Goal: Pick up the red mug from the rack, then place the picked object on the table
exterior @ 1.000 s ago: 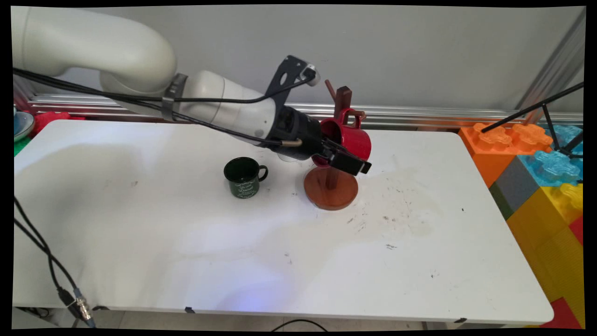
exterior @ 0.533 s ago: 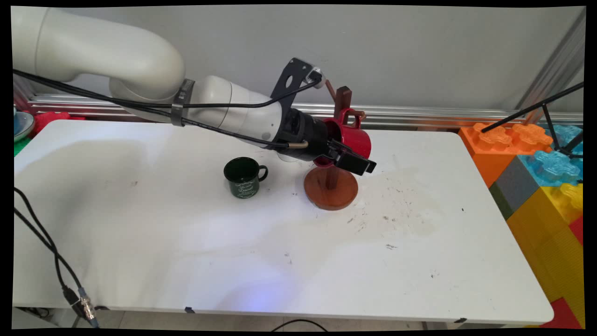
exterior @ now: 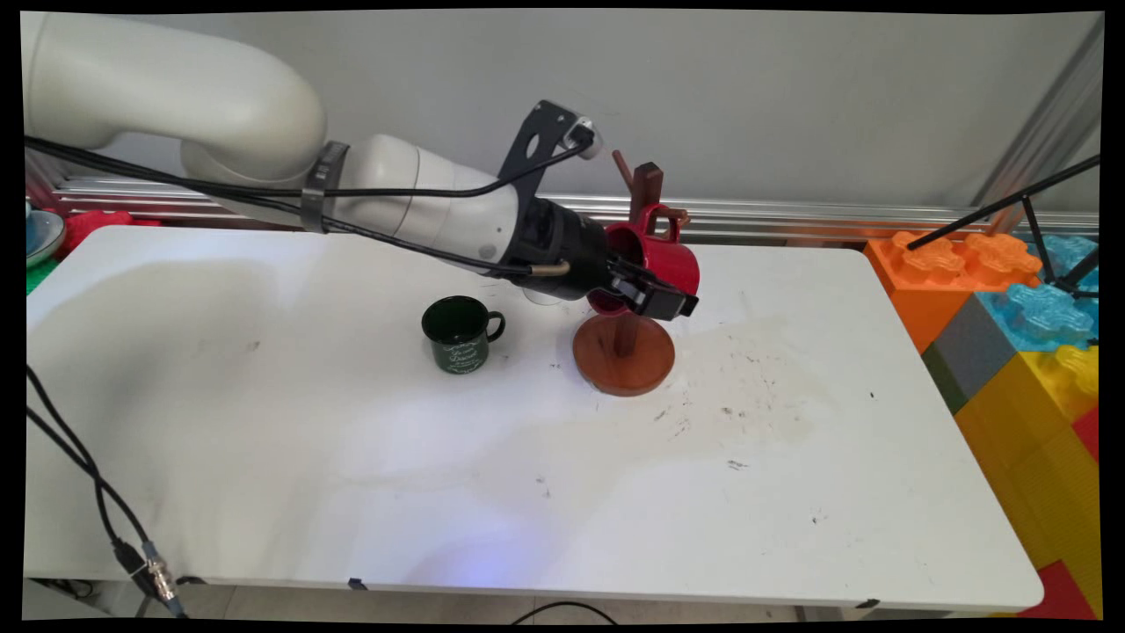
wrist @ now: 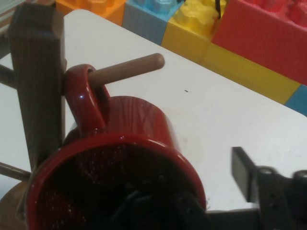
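Observation:
A red mug hangs by its handle on a peg of a brown wooden mug stand, its mouth facing my hand. My black gripper is open and straddles the mug's near wall. One finger stands outside the mug, a gap away from its side. The other reaches into the dark inside and is hard to make out. The stand's upright post rises just left of the handle. A dark green mug stands upright on the table to the left of the stand.
Large toy blocks in orange, blue, yellow and red are stacked off the table's right end. Black tripod legs cross above them. A bowl shows at the far left edge. Cables hang at the lower left.
The hand pushed a little toward the stand, then drew back left and slightly up. The outer finger now sits higher against the red mug, which stayed on its peg.

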